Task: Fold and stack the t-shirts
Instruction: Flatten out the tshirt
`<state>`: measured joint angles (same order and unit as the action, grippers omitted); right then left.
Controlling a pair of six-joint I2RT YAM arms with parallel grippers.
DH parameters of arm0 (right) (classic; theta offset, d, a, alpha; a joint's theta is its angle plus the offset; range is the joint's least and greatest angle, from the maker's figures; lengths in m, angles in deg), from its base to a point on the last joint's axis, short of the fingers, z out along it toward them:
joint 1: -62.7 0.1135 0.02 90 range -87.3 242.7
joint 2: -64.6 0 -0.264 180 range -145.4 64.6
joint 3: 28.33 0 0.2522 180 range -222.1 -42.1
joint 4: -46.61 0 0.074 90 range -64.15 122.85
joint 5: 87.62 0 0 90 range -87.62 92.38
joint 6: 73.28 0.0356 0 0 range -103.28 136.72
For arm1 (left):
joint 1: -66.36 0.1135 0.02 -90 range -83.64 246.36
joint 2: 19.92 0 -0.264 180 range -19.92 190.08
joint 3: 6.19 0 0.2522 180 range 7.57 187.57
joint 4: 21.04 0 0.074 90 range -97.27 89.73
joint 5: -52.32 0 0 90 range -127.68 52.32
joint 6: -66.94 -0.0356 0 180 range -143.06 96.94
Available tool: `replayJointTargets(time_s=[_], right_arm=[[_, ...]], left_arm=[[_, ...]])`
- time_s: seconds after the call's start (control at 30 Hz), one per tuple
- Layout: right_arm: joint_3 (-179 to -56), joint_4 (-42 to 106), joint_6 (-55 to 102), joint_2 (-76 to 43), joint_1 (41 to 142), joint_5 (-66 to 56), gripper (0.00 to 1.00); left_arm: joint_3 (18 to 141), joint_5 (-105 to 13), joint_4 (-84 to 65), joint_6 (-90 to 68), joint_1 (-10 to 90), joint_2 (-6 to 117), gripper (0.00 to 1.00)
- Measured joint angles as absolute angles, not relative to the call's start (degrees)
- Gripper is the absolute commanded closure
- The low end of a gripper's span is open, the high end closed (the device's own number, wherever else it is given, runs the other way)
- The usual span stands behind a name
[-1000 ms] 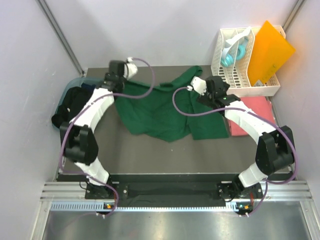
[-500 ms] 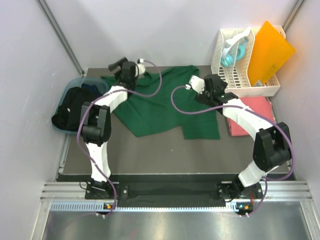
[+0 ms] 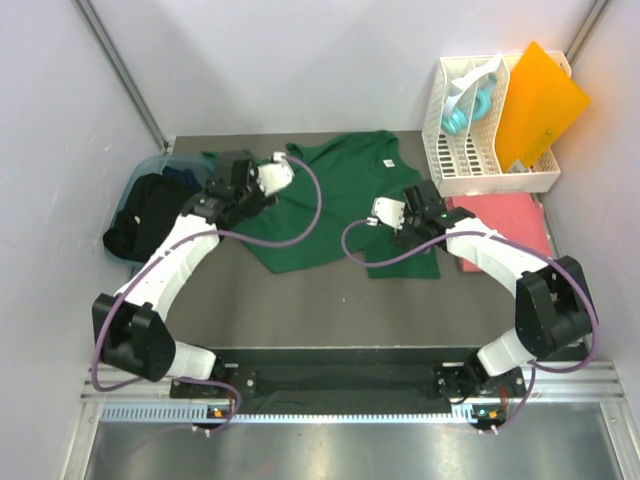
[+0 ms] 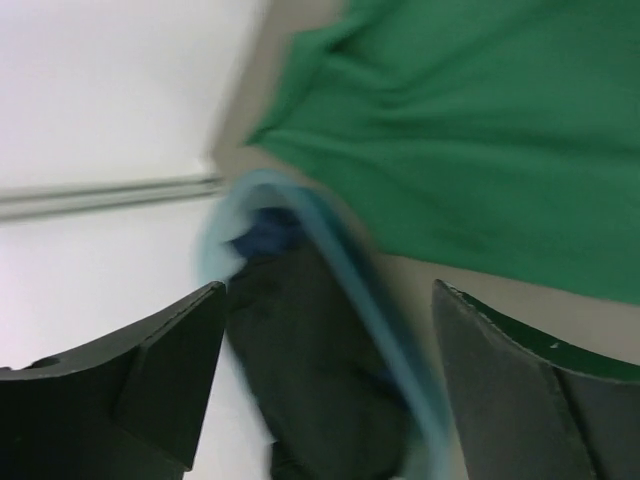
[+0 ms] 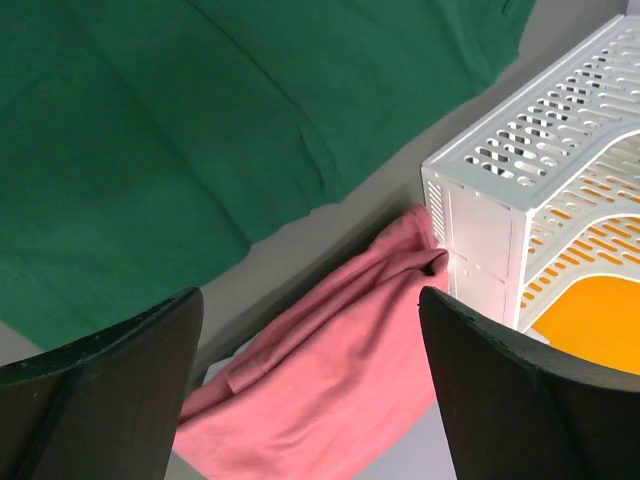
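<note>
The green t-shirt (image 3: pixel 335 190) is thin, limp cloth: light, floppy and easy to bunch. I judge it will sag and crease wherever it is lifted by one point only. The best holds look like the edges, meaning a sleeve end, a shoulder seam or a hem corner, pinched flat against the desk (image 3: pixel 300 300) with one tool at each end of the same edge so the fold stays straight. The cloth gives good friction and will not break.

The shirt lies spread on the middle of the desk toward 12 o'clock, collar at the right side and wrinkled along its far edge. The left tool (image 4: pixel 328 295) hangs with its fingers spread wide and nothing between them, over the shirt's left end. The shirt is at its 3 o'clock, and the dark shirts (image 3: pixel 140 215) heaped in the blue bin (image 3: pixel 148 165) are at its 9 o'clock.

The right tool (image 5: pixel 310 295) is also spread and empty, above the shirt's near right corner. Most of the green cloth is at its 10 o'clock. The pink t-shirt (image 3: pixel 510 215), lying flat beside the white rack (image 3: pixel 480 150), is at its 3 o'clock.
</note>
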<state>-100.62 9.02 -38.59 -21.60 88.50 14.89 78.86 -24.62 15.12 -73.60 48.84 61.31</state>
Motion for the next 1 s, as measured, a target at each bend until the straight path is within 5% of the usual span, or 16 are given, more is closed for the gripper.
replayJointTargets(time_s=[0.33,1.0], right_arm=[[-100.3,11.5,-39.3,-24.1,90.0,15.8,0.12],[-102.2,13.4,-39.6,-24.9,89.5,17.9,0.12]], left_arm=[[63.5,-32.3,26.0,-65.5,37.1,60.0,0.19],[58.0,-29.6,24.4,-53.2,33.5,66.2,0.21]])
